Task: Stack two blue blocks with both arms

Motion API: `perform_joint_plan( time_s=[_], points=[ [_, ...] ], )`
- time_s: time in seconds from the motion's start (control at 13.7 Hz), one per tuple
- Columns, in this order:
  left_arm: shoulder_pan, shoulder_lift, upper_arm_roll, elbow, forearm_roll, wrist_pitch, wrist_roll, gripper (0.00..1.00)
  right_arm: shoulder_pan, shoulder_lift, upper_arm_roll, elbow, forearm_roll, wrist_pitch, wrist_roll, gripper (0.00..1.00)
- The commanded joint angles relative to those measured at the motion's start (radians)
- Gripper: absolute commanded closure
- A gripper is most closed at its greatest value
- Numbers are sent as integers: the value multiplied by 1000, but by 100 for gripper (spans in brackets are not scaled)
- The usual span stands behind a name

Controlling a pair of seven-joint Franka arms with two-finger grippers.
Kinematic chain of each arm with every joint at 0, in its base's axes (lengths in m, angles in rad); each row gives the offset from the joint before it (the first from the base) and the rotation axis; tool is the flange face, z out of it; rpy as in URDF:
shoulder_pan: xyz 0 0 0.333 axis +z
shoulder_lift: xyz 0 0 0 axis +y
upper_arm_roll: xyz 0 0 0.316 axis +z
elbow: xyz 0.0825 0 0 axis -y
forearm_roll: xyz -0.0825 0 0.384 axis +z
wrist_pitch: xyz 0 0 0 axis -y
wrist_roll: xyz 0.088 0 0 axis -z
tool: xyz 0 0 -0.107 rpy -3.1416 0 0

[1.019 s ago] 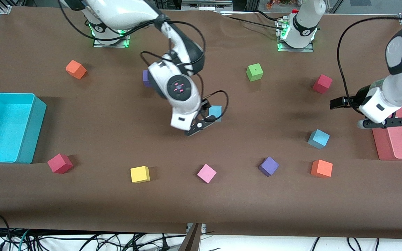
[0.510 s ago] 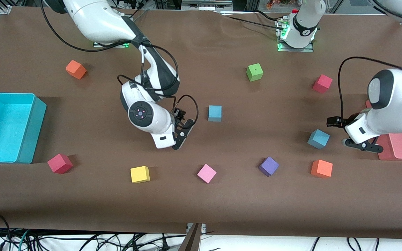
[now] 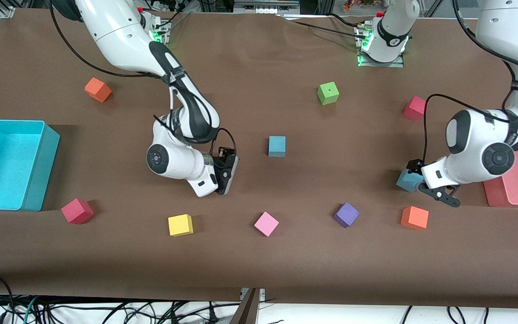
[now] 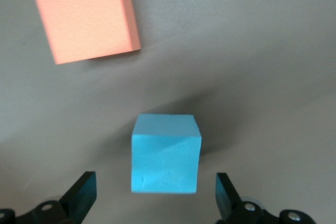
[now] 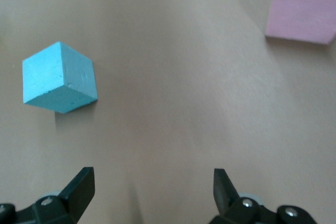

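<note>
L gripper [image 3: 430,186] is low over block A [image 4: 166,153], jaws apart either side, evidently set for a grasp. Block A sits near the orange cube [image 4: 84,15], toward L arm's end. R gripper [image 3: 225,173] is open, empty, over bare table. Block B [image 3: 277,146] sits mid-table. Both cyan foam, faces clean, unstacked.

Left tool [image 4: 152,203] spread wide over a blue block [image 4: 166,153], bare worktop [image 4: 273,77] on both flanks, orange block [image 4: 84,17] nearby, right tool [image 5: 152,195] open over bare worktop, second blue block [image 5: 59,78] and pink block [image 5: 304,6] standing clear.
</note>
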Motion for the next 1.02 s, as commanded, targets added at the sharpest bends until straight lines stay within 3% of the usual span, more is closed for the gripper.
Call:
perform_joint_plan(
  time_s=[0.0, 0.29, 0.51, 0.58, 0.73, 0.87, 0.95],
  points=[
    [3, 5, 1, -50, 24, 90, 59, 0, -10, -24, 14, -80, 222, 50, -258, 0],
    [5, 29, 0, -73, 24, 135, 59, 0, -9, -23, 20, -154, 543, 47, -576, 0],
    [5, 55, 1, -73, 23, 154, 59, 0, -5, -3, 23, -169, 652, 32, -760, 0],
    [6, 61, 1, -72, 23, 157, 59, 4, -4, 2, 23, -169, 694, 18, -815, 0],
    [6, 60, 0, -70, 23, 155, 57, 70, 2, 19, 23, -169, 769, -5, -899, 0],
    [5, 40, 0, -61, 23, 129, 59, 90, 16, 31, 23, -171, 798, -11, -911, 0],
    [2, 25, -3, -56, 23, 115, 56, 92, 24, 38, 23, -171, 800, -11, -911, 0]
  ],
)
